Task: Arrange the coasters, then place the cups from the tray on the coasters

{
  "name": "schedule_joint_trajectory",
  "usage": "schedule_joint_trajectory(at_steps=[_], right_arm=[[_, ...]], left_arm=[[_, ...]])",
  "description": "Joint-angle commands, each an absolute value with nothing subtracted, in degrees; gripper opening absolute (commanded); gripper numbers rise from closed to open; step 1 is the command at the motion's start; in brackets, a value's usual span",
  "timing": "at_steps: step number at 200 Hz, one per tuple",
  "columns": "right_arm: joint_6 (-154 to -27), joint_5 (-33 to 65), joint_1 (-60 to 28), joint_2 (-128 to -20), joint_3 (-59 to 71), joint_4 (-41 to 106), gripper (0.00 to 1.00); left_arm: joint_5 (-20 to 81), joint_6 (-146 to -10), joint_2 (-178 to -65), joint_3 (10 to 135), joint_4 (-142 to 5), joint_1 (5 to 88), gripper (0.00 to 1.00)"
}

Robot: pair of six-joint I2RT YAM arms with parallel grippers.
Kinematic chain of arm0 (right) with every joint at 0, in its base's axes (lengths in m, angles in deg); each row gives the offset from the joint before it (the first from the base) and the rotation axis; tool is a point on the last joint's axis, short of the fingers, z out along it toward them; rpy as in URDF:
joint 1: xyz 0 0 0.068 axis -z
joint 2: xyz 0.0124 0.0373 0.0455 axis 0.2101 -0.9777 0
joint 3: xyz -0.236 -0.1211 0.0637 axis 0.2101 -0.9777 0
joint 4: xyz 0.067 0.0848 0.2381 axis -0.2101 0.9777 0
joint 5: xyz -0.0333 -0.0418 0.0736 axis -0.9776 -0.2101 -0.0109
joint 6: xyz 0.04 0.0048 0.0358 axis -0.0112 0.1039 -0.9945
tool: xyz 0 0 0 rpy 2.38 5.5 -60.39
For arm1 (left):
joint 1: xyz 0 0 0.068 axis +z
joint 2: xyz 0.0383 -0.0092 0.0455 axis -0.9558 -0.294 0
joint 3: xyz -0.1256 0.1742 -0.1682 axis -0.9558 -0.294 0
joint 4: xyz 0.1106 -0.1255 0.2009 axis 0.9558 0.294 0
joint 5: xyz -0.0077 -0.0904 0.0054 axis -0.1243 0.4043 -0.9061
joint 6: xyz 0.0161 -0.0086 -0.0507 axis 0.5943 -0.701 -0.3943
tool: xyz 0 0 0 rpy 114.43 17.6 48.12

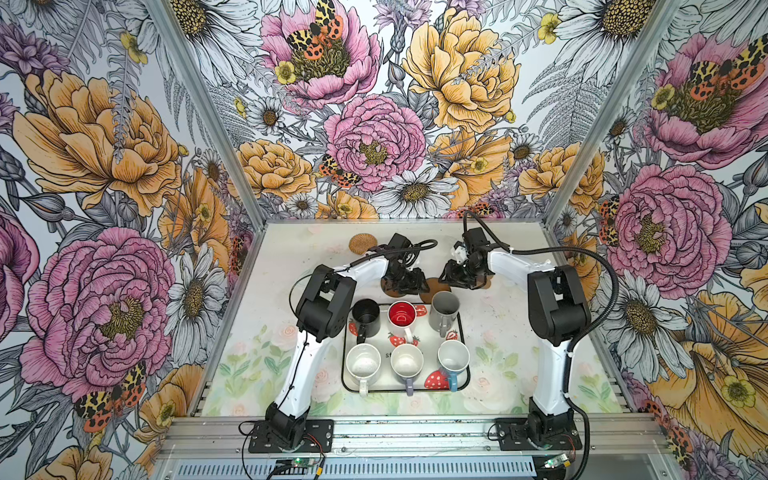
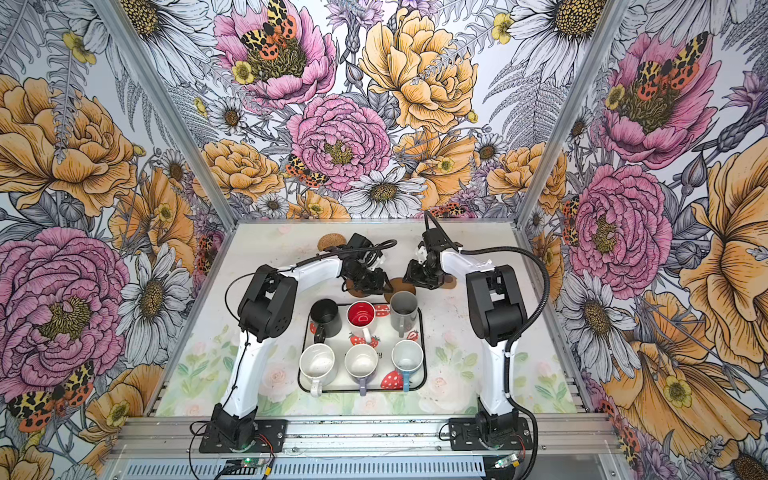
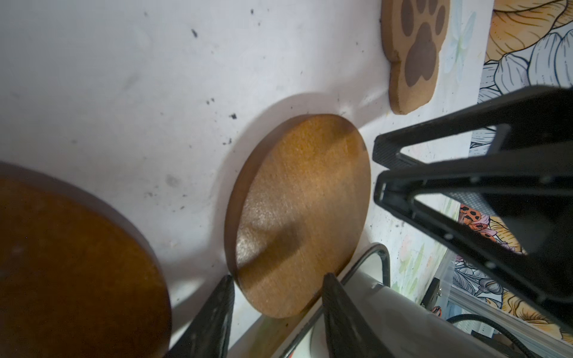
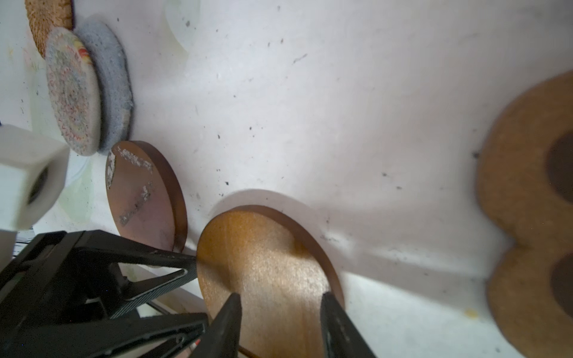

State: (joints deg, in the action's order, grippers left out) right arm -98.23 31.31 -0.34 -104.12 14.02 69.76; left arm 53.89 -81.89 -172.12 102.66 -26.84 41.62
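Observation:
Six cups stand on the strawberry tray (image 1: 468,374): black (image 1: 365,318), white with red inside (image 1: 402,318), grey (image 1: 444,309), all white (image 1: 363,363), lilac (image 1: 407,361) and light blue (image 1: 454,357). Just behind the tray lies a brown round coaster (image 3: 304,214) (image 4: 269,272). Both grippers hang over it from opposite sides. My left gripper (image 3: 279,310) is open, its fingers straddling the coaster's edge by the tray rim. My right gripper (image 4: 280,313) is open above the coaster's face. A scuffed brown coaster (image 4: 142,198) and the paw coaster (image 3: 415,52) flank it.
Farther back lie a cream woven coaster (image 4: 73,93) overlapping a grey-blue one (image 4: 114,83), and the tan rattan coaster (image 1: 362,243). The two grippers (image 1: 417,286) (image 1: 446,278) are close together. Flowered walls enclose the table on three sides.

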Motion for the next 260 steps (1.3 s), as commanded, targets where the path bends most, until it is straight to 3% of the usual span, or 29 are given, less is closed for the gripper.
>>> schedule_joint_trajectory(at_steps=[1, 125, 220, 260], right_arm=[[-97.8, 31.1, 0.8, -100.7, 12.6, 68.7, 0.47], [-100.5, 36.0, 0.3, -98.7, 2.6, 63.2, 0.49], [-102.5, 38.2, 0.3, -100.3, 2.5, 60.3, 0.34], [-102.9, 38.0, 1.0, -101.9, 5.2, 60.3, 0.33]], left_arm=[[52.1, -82.3, -173.8, 103.6, -26.7, 41.2, 0.48], [51.9, -82.7, -174.0, 104.1, -26.7, 41.6, 0.46], [53.2, -83.7, -177.4, 108.9, -26.7, 41.2, 0.41], [54.0, -84.5, -179.7, 113.3, -26.7, 41.1, 0.4]])
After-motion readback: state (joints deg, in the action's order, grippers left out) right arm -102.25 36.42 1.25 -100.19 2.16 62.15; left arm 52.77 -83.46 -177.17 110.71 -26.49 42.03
